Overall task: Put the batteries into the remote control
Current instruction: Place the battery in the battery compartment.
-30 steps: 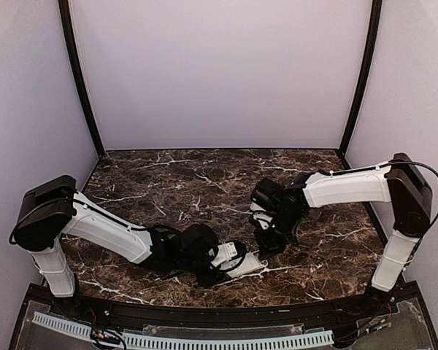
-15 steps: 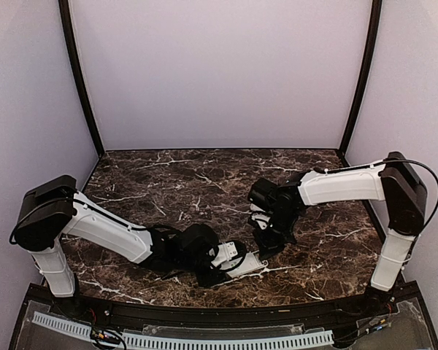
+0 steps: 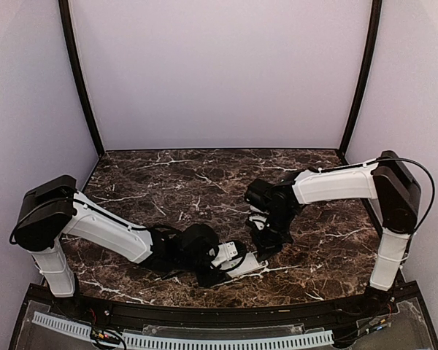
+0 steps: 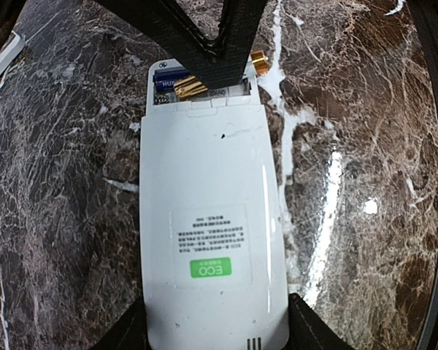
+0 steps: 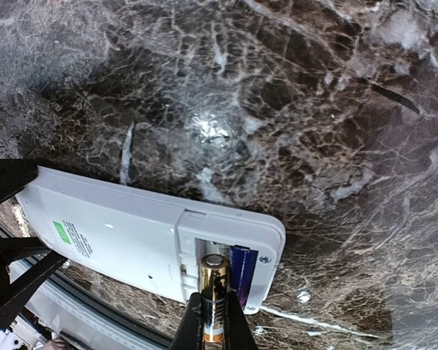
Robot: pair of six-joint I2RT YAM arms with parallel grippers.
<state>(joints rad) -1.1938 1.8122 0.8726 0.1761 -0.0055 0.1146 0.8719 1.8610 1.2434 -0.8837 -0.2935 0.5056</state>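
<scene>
Top external view: my left end effector point(image 3: 242, 261) sits low on the marbled surface point(image 3: 168, 175) near the front edge, clamped across the remote control point(image 3: 254, 264). The right end effector point(image 3: 269, 244) is poised over the remote's far end. Detail is too small here to say more.

Left wrist view: the remote lies back up, held at its sides between my left fingers point(image 4: 124, 332). I judge this keeps it from sliding while the other arm pushes. The compartment point(image 4: 204, 98) at the far end stands open, with a bluish battery point(image 4: 166, 73) lying in it.

Right wrist view: the right end effector is closed on a gold-and-black battery point(image 5: 213, 295), pinched near its tail so its nose can enter the empty slot beside the seated one. It is tilted, with its tip at the compartment edge and not yet laid flat. Seating it looks like the step in hand
</scene>
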